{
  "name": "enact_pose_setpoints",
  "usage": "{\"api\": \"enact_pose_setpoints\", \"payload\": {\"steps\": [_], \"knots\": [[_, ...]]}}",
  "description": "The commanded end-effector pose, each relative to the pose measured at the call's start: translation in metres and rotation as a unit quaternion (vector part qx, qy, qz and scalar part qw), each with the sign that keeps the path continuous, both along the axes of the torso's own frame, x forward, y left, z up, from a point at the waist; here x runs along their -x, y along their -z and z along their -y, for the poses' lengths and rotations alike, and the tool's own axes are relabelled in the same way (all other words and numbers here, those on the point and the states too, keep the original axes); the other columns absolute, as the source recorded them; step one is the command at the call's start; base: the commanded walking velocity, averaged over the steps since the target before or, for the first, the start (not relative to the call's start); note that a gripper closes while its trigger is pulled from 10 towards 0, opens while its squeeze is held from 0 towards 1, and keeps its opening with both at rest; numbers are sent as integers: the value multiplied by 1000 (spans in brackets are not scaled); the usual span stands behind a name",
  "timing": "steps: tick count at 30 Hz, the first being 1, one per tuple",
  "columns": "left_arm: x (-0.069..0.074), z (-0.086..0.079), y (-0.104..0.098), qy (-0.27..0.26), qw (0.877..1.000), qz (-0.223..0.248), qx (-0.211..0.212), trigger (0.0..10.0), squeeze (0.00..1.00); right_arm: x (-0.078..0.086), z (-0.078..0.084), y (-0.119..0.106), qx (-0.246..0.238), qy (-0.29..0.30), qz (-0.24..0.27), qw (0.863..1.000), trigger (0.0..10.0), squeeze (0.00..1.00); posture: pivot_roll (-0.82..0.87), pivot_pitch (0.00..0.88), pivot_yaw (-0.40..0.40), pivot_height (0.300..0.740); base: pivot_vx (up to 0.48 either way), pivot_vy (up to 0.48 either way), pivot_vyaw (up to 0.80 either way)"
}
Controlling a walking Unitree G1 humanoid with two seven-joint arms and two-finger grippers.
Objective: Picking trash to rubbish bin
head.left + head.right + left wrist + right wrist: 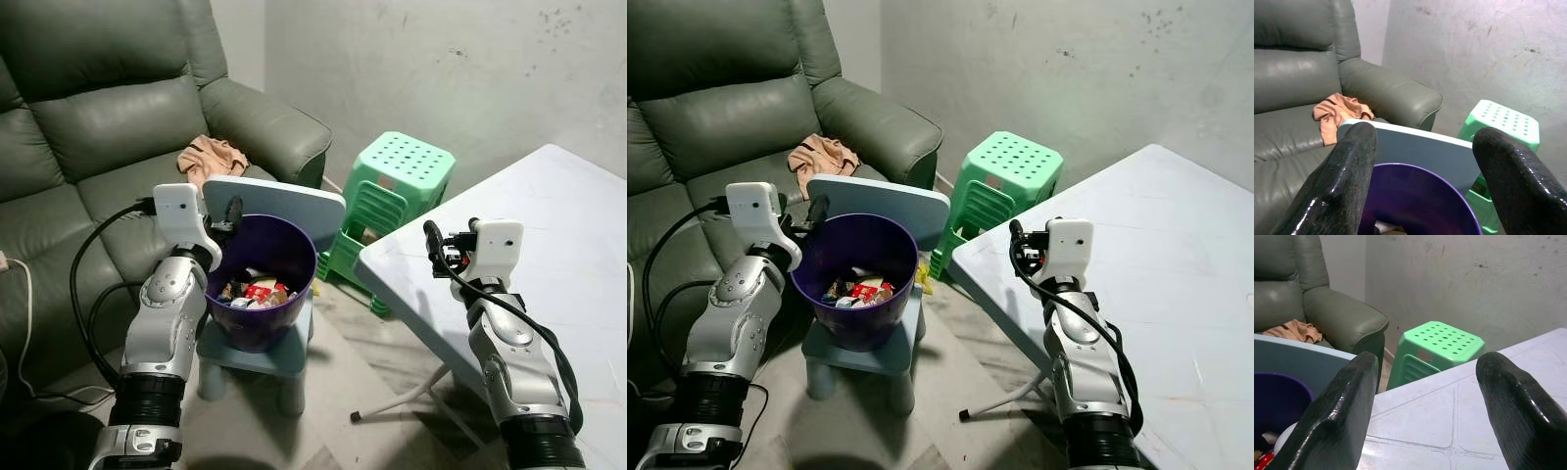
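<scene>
A purple rubbish bin [257, 328] stands on the seat of a small blue-grey chair [284, 201]. Wrappers and other trash [257, 291] lie inside it. My left gripper [233, 210] hovers at the bin's left rim, open and holding nothing; in the left wrist view its fingers [1347, 171] frame the bin [1420, 196] and the chair back. My right gripper [432, 235] is open and empty above the near left corner of the white table [558, 255]. A small yellow scrap [923, 279] pokes out beside the bin on the chair.
A grey-green sofa [98, 127] fills the left side, with an orange cloth [211, 157] on its seat. A green plastic stool [402, 171] stands between the chair and the table, against the wall. A black cable [83, 284] loops off my left arm.
</scene>
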State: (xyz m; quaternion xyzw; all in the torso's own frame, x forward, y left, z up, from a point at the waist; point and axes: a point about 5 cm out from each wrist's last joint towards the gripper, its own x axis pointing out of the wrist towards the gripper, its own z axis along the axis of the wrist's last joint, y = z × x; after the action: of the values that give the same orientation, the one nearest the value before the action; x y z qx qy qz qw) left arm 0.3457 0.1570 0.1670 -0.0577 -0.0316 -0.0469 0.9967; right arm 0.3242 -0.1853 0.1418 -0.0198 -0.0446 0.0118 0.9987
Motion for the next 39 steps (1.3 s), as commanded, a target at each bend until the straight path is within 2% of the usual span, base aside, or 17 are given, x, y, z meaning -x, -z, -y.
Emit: {"api": "enact_pose_setpoints", "payload": {"steps": [1, 8, 12, 15, 30, 33, 35, 39], "knots": [[0, 3, 0, 17, 1000, 6, -18, 10000, 0, 4, 8, 3, 6, 14, 0, 1000, 10000, 0, 5, 0, -74, 740, 0, 0, -769], [2, 2, 1, 30, 999, 7, -35, 10000, 0, 8, 15, 5, 13, 21, -3, 1000, 10000, 0, 2, 0, -71, 740, 0, 0, -769], [2, 6, 0, 36, 999, 9, -25, 10000, 0, 9, 14, 6, 13, 24, -4, 1000, 10000, 0, -4, 0, -67, 740, 0, 0, -769], [2, 8, 2, 31, 1000, 6, 0, 10000, 0, 10, 13, 7, 12, 23, -4, 1000, 10000, 0, -7, 0, -66, 740, 0, 0, -769], [5, 14, -3, 55, 998, 24, -24, 10000, 0, 11, 20, 7, 9, 36, -3, 999, 10000, 0, -4, 0, -68, 740, 0, 0, -722], [6, 15, -3, 57, 998, 24, -17, 10000, 0, 12, 20, 7, 9, 37, -3, 999, 10000, 0, -5, 0, -67, 740, 0, 0, -702], [6, 15, -1, 53, 998, 21, 8, 10000, 0, 12, 21, 7, 9, 39, -2, 999, 10000, 0, -6, 0, -66, 740, 0, 0, -703], [5, 15, -1, 55, 998, 15, 11, 10000, 0, 13, 21, 7, 8, 41, -4, 999, 10000, 0, -5, 0, -67, 740, 0, 0, -703]]}}
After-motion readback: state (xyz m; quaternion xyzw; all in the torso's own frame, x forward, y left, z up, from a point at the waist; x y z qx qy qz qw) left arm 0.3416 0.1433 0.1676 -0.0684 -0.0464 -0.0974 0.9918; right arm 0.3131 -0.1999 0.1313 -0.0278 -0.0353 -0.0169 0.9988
